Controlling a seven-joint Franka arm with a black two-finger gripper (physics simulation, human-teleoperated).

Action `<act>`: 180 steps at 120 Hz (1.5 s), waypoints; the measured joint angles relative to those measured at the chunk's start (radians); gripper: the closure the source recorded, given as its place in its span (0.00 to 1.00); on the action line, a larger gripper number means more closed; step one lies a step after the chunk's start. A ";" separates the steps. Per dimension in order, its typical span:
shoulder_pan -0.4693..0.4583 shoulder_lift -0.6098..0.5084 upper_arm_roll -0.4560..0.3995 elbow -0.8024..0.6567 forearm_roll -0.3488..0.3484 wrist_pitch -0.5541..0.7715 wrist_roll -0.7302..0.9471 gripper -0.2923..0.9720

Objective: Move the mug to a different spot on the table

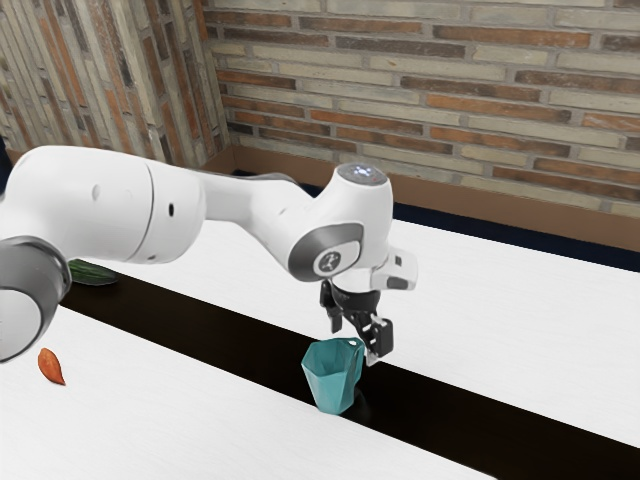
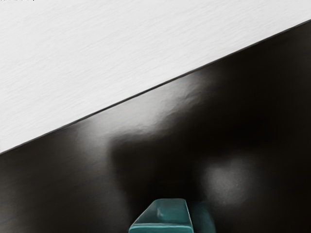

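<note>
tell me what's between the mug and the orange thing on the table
Nothing: the exterior view shows bare table between mug and orange thing.

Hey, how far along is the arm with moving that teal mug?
Approach looks done: the end effector is at the mug, by its rim. In hand: the grasp, though I can't tell if it's secured. Left: carrying the mug to another spot on the table.
</note>
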 joint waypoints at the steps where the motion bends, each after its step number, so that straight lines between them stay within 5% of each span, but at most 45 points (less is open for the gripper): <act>1: 0.000 0.000 0.000 0.000 0.000 0.000 0.001 0.23; 126: 0.024 0.058 -0.014 -0.009 -0.004 0.053 0.050 0.23; 180: 0.024 0.056 -0.014 -0.010 0.021 0.054 0.054 0.55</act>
